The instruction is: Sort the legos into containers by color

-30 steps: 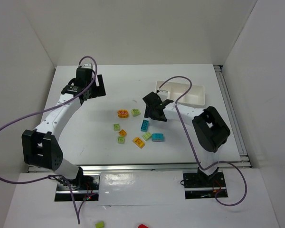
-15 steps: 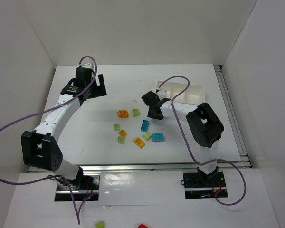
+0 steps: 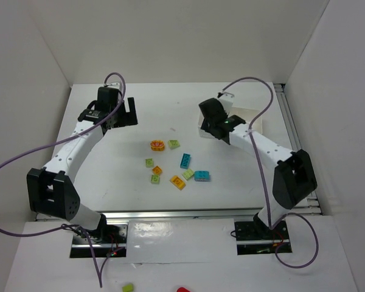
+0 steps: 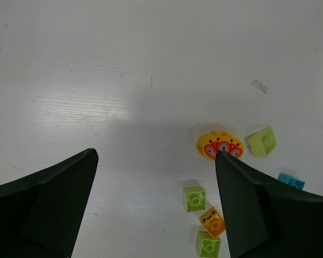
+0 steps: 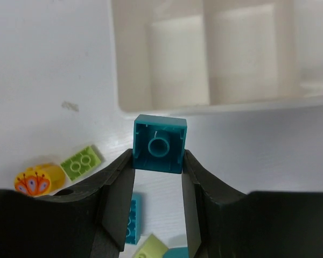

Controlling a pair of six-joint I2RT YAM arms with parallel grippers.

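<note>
My right gripper point(image 5: 159, 157) is shut on a cyan brick point(image 5: 160, 143), held with its hollow underside toward the camera just short of the near wall of the white three-compartment tray point(image 5: 130, 64). From above, that gripper point(image 3: 210, 126) hangs at the left end of the tray point(image 3: 250, 123). The compartments that show hold nothing. Loose legos lie mid-table: a yellow round piece point(image 3: 157, 145), a green brick point(image 3: 173, 144), a cyan brick point(image 3: 185, 160) and several more. My left gripper point(image 3: 126, 112) stands open above bare table, left of the pile, with nothing between its fingers.
In the left wrist view the yellow round piece point(image 4: 219, 146), a green brick point(image 4: 194, 198) and an orange brick point(image 4: 212, 222) lie beside the right finger. White walls close in the table on three sides. Purple cables loop over both arms.
My right gripper closed on the cyan brick beside the pile, then lifted it and swung back and right to the tray's left end. The left arm has hardly moved.
</note>
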